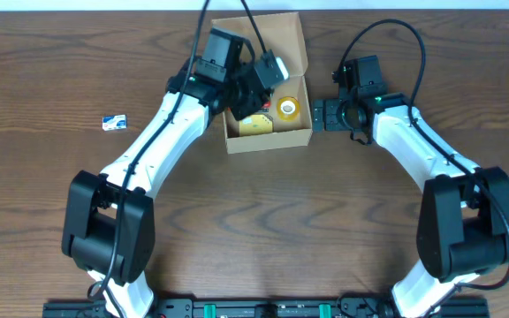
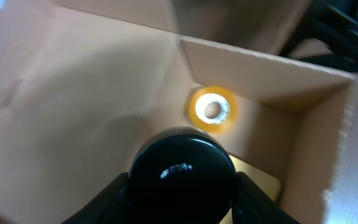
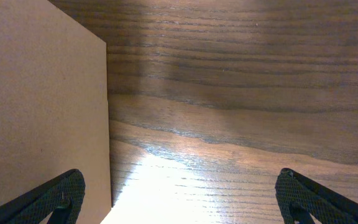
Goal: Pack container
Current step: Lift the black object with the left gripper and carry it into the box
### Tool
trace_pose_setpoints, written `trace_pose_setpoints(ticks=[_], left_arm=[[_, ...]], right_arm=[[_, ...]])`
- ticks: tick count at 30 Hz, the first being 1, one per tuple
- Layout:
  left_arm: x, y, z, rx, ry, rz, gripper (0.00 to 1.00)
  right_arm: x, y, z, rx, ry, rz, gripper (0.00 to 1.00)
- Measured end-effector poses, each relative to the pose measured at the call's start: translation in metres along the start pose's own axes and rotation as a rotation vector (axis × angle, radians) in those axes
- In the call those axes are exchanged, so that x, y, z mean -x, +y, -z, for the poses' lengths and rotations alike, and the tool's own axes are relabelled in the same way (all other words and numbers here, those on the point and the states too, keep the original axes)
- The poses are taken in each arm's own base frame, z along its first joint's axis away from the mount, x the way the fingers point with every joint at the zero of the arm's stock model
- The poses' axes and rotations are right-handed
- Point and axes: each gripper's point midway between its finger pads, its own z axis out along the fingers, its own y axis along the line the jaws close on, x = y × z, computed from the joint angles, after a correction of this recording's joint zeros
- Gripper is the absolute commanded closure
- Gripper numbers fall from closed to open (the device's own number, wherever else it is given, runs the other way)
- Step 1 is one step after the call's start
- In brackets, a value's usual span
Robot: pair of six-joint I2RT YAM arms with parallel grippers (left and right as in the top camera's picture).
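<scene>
The tan cardboard box [image 1: 268, 140] stands open at the table's far middle, its flap lid [image 1: 268, 35] folded back. My left gripper [image 1: 253, 84] is over the box's opening, shut on a black round object [image 2: 182, 171]. Inside the box lie a yellow tape roll [image 1: 288, 108], also in the left wrist view [image 2: 212, 110], and a flat yellow item [image 1: 254, 124]. My right gripper [image 1: 318, 115] is open and empty just outside the box's right wall [image 3: 42, 106], low over the table, with one finger next to the wall.
A small blue-and-white item [image 1: 113, 122] lies on the wooden table [image 1: 343, 221] far left of the box. The left arm crosses the box's left side.
</scene>
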Motion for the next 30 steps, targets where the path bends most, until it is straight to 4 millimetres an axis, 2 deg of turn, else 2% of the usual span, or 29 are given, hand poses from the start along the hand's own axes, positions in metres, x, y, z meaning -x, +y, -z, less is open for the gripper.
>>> trace_pose_setpoints(ticks=[4, 9, 18, 26, 30], left_arm=[[-0.02, -0.027, 0.0, -0.094, 0.09, 0.008, 0.94], [-0.016, -0.039, -0.002, -0.119, 0.097, -0.019, 0.94], [-0.016, -0.041, -0.003, -0.128, 0.093, -0.056, 0.94], [-0.032, -0.05, -0.025, -0.187, 0.125, -0.036, 0.94], [-0.034, -0.05, -0.027, -0.191, 0.13, -0.033, 0.94]], right_arm=[[0.0, 0.0, 0.0, 0.0, 0.0, 0.0, 0.01], [0.0, 0.0, 0.0, 0.0, 0.0, 0.0, 0.01], [0.0, 0.0, 0.0, 0.0, 0.0, 0.0, 0.01], [0.0, 0.0, 0.0, 0.0, 0.0, 0.0, 0.01], [0.0, 0.0, 0.0, 0.0, 0.0, 0.0, 0.01]])
